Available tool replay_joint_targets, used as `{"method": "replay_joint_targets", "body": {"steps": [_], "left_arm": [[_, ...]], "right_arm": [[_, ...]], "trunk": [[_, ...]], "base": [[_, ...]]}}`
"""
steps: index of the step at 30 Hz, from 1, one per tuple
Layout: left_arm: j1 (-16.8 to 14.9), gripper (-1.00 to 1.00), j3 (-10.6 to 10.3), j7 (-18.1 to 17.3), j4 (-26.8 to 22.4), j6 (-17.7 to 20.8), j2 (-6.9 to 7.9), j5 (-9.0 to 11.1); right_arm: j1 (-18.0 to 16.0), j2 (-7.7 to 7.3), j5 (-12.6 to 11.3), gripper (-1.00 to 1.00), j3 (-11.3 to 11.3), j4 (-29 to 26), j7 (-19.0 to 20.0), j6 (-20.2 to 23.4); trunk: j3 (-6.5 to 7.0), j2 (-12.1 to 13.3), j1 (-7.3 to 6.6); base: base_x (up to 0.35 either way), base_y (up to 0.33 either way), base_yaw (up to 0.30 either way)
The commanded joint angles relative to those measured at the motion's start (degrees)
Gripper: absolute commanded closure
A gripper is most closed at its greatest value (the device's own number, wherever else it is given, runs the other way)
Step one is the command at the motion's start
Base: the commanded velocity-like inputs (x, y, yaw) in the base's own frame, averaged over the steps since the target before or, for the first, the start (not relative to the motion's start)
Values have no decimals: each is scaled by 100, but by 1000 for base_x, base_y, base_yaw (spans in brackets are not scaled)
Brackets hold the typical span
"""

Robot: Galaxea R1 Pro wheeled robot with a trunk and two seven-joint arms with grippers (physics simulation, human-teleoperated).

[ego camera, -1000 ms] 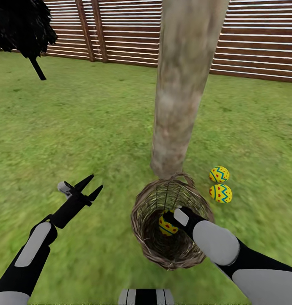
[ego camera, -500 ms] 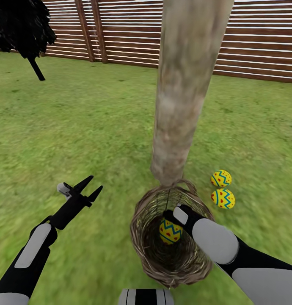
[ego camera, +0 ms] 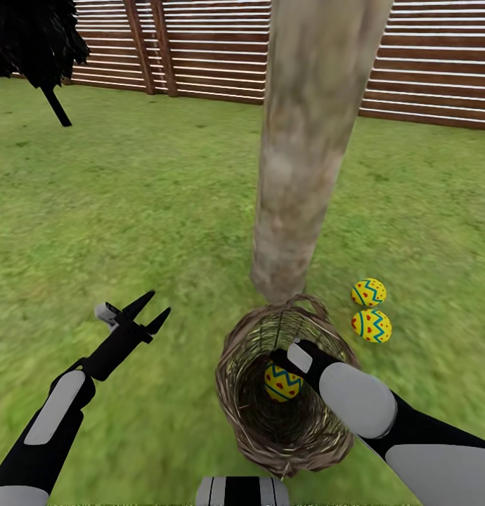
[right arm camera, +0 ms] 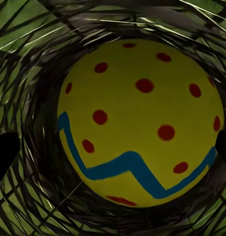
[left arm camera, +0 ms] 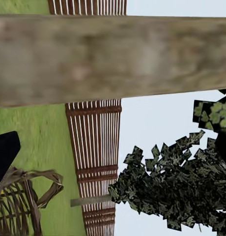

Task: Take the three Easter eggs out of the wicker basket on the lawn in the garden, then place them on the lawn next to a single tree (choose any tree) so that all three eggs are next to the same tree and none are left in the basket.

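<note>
The wicker basket (ego camera: 232, 393) lies on the lawn (ego camera: 130, 225) right at the foot of the tree (ego camera: 299, 176). My right gripper (ego camera: 280, 370) reaches down into it and is open around an Easter egg (ego camera: 283, 384), yellow with a blue zigzag and red dots. In the right wrist view that egg (right arm camera: 140, 123) sits between the dark fingertips (right arm camera: 5, 152), with wicker all around. Two more Easter eggs (ego camera: 369, 292) (ego camera: 371, 325) rest on the grass just right of the trunk. My left gripper (ego camera: 149, 313) hovers open over the grass, left of the basket.
A brown slat fence (ego camera: 425, 63) closes the garden behind the tree. A dark narrow tree (ego camera: 39, 42) stands at the far left. In the left wrist view the trunk (left arm camera: 113, 59) crosses the picture, with the basket's rim (left arm camera: 24, 189) nearby.
The egg in the basket looks much the same as before. The head view has tilted slightly. My left arm has not moved.
</note>
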Motion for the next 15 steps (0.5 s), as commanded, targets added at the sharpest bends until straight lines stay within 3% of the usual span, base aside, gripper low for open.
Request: {"method": "replay_joint_targets", "body": {"steps": [1, 15], "left_arm": [[-3, -100, 3, 0, 2, 36, 1, 28], [-3, -100, 3, 0, 13, 36, -6, 28]], "right_arm": [[-1, 5, 61, -100, -45, -16, -12, 42], [-1, -12, 39, -100, -55, -68, -147, -6]], "trunk": [[-27, -3, 1], [-160, -11, 17]], "base": [[0, 0, 0], [0, 0, 0]]}}
